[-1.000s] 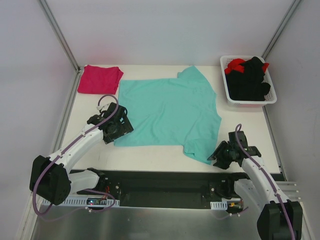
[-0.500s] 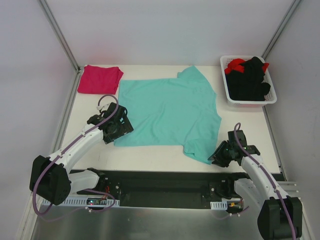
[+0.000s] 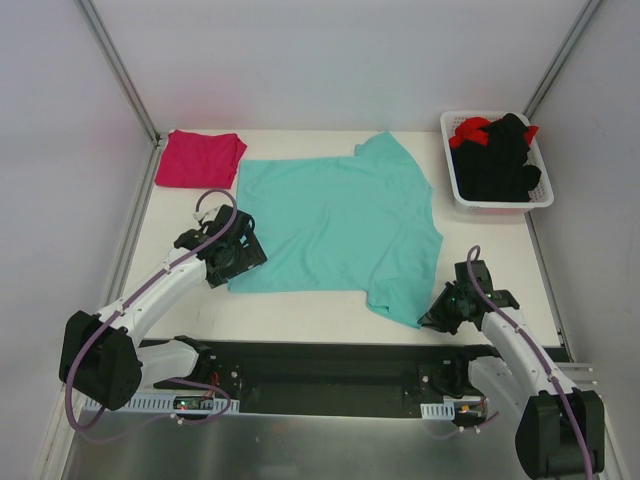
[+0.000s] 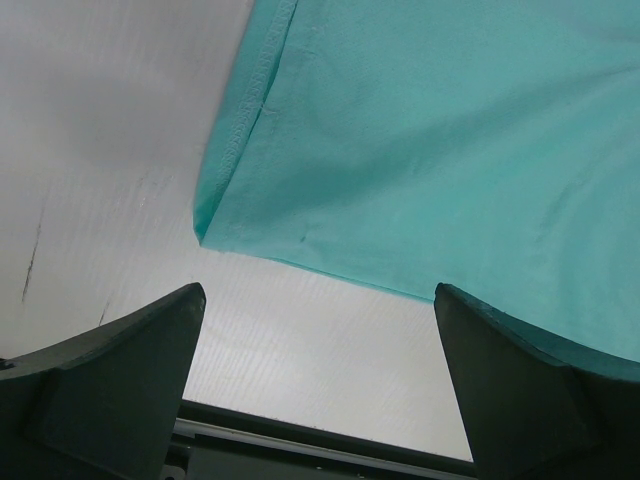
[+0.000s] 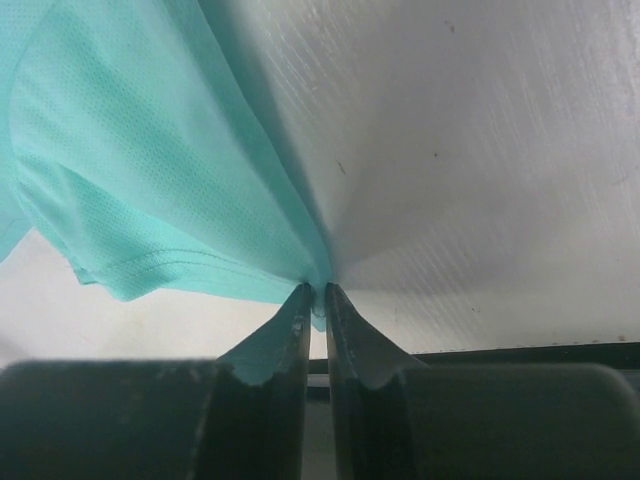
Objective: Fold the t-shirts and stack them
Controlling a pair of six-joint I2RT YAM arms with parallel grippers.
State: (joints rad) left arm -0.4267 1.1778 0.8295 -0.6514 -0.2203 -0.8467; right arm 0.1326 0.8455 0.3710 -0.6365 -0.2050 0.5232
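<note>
Two shirts lie on the bench. One teal shirt is spread flat at the centre, so its edges can be reached for folding. One pink shirt sits folded at 10 o'clock, probably the start of the stack. One basket at 2 o'clock holds black garments and red cloth; how many cannot be told. Two hands attend the teal shirt's near edge. The right hand, at 5 o'clock, has its fingers nearly together, pinching the hem there. The left hand, at 7 o'clock, stands wide over the near-left corner, gripping nothing, apparently ready to take it so both can lift together.
</note>
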